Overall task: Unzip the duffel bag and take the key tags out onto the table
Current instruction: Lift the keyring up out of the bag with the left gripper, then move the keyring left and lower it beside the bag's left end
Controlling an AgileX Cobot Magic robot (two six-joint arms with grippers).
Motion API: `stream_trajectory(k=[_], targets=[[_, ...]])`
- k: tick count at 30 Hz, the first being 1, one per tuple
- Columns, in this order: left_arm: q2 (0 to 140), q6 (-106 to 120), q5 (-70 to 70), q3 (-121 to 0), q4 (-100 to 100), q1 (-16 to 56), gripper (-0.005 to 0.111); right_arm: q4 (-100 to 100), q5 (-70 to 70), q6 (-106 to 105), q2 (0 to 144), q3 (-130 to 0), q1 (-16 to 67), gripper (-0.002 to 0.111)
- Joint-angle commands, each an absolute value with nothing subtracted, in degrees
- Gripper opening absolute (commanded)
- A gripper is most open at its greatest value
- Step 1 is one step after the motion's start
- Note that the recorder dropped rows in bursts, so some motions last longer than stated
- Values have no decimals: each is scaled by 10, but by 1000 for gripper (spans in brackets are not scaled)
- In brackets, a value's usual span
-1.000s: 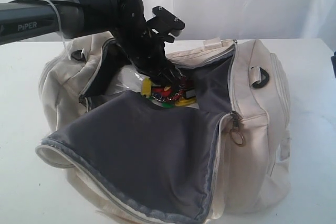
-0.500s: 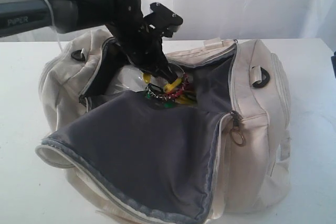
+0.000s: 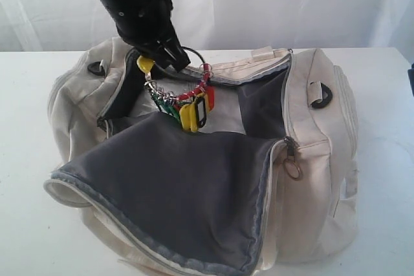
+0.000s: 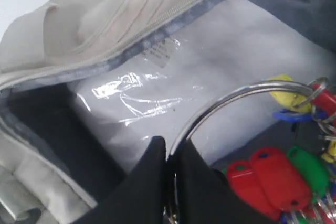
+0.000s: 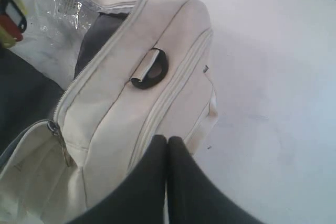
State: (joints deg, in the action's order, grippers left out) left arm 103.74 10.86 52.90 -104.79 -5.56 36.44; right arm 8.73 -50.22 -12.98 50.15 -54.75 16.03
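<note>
Cream duffel bag (image 3: pixel 317 134) unzipped; left fingers (image 4: pixel 147 182) pinch the key tags (image 3: pixel 191 105) by their ring, upper left, above the opening. Set-down on worktop (image 3: pixel 388 95) remains; right fingers (image 5: pixel 149 182) closed, empty.

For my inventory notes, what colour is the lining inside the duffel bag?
Grey. The lining of the duffel bag shows best in the exterior view.

White desk (image 3: pixel 381 88), plain surface. Cream duffel bag (image 3: pixel 320 127) lies directly on it, mid-desk, main flap folded open, grey lining facing up.
</note>
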Motion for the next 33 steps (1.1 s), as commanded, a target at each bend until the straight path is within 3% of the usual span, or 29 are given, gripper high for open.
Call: stream_trajectory(k=[1, 14, 22, 29, 33], targets=[[997, 119, 600, -1044, -64, 367, 0, 87, -496, -128, 498, -546, 160, 0], [800, 6, 598, -827, -244, 367, 0, 87, -496, -128, 498, -546, 160, 0], [759, -61, 564, -701, -308, 346, 0, 93, -493, -128, 498, -546, 160, 0], [761, -14, 383, -587, -170, 253, 0, 97, -486, -128, 499, -546, 160, 0], [764, 35, 306, -561, -99, 236, 0, 101, -486, -128, 499, -546, 160, 0]])
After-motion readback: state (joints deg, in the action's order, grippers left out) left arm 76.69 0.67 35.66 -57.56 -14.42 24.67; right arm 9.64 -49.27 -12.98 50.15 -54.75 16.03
